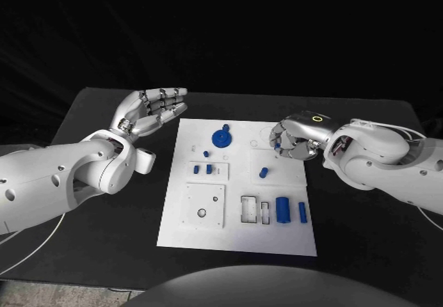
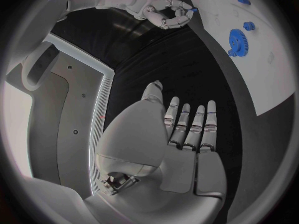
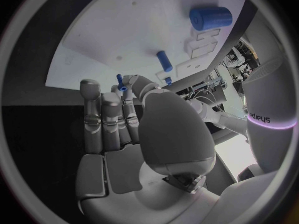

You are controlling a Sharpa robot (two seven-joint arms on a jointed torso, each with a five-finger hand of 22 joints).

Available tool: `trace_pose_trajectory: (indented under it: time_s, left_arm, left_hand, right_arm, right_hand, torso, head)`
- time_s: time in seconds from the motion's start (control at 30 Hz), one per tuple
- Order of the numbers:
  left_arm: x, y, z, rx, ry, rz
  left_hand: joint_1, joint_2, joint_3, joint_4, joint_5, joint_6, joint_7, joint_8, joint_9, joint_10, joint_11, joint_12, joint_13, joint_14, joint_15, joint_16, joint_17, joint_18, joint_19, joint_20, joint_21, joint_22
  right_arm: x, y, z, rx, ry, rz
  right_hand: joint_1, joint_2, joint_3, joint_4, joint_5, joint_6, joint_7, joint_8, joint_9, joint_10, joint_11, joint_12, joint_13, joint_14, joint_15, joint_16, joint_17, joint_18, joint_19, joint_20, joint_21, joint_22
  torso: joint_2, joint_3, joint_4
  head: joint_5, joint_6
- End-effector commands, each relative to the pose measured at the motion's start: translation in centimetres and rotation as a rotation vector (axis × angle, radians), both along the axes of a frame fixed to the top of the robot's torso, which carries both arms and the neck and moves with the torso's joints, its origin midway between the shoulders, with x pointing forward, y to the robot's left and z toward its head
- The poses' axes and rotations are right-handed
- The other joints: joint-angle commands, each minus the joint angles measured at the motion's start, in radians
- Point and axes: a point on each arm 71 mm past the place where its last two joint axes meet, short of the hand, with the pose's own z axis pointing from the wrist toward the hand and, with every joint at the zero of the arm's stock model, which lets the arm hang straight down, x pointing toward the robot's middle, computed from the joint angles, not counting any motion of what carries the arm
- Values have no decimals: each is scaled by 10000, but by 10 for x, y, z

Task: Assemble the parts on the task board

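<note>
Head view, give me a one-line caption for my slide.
Right hand pinches a small blue part over the white task board; left hand hovers open beside the board.

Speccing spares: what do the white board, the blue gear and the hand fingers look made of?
Flat white rectangular task board: likely matte plastic, with an even dull surface and cut recesses. Blue toothed gear: probably moulded or printed plastic, uniform saturated colour, no metallic glint. Left hand fingers: silver, satin sheen with darker bands; metal or coated plastic, cannot tell which.
</note>
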Motion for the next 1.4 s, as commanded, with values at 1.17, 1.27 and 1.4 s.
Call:
trace_pose_trajectory:
  time_s: [1.17, 1.27, 1.4]
  left_arm:
    - [-2, -11, -7, -184, 270, -410]
    - [-3, -10, -7, -190, 289, -399]
    - [-3, -10, -6, -196, 306, -405]
  left_hand:
    - [158, 166, -10, 47, 81, 68, 32, 56, 5, 84, 58, 69, 9, 9, -31, 45, -9, -203, 101, -21, 26, -79]
    - [162, 185, -5, 49, 81, 79, 35, 57, 6, 86, 63, 70, 9, 7, -29, 45, -10, -205, 100, -21, 25, -86]
    - [162, 185, -5, 49, 81, 79, 35, 57, 6, 86, 63, 70, 9, 7, -29, 45, -10, -205, 100, -21, 25, -86]
  right_arm:
    - [-41, 138, -32, -370, 1210, 3110]
    - [-43, 142, -37, -447, 1207, 3214]
    - [-46, 144, -42, -571, 1120, 3334]
  right_hand:
    - [-95, -26, -49, 85, -780, -45, 19, -559, -322, 605, -403, -475, -352, 353, 32, 542, 374, -103, 140, 77, 573, 730]
    - [-92, -33, -50, 82, -782, -43, 18, -570, -329, 614, -405, -477, -354, 360, 30, 556, 383, -105, 147, 76, 589, 733]
    - [-86, -46, -50, 76, -783, -47, 17, -591, -342, 624, -407, -483, -360, 337, 28, 518, 334, -99, 137, 76, 564, 727]
  torso:
    - [-128, -9, 202]
    - [-117, -25, 176]
    - [-110, -41, 160]
  head:
    - [388, 0]
    - [409, 0]
    - [473, 0]
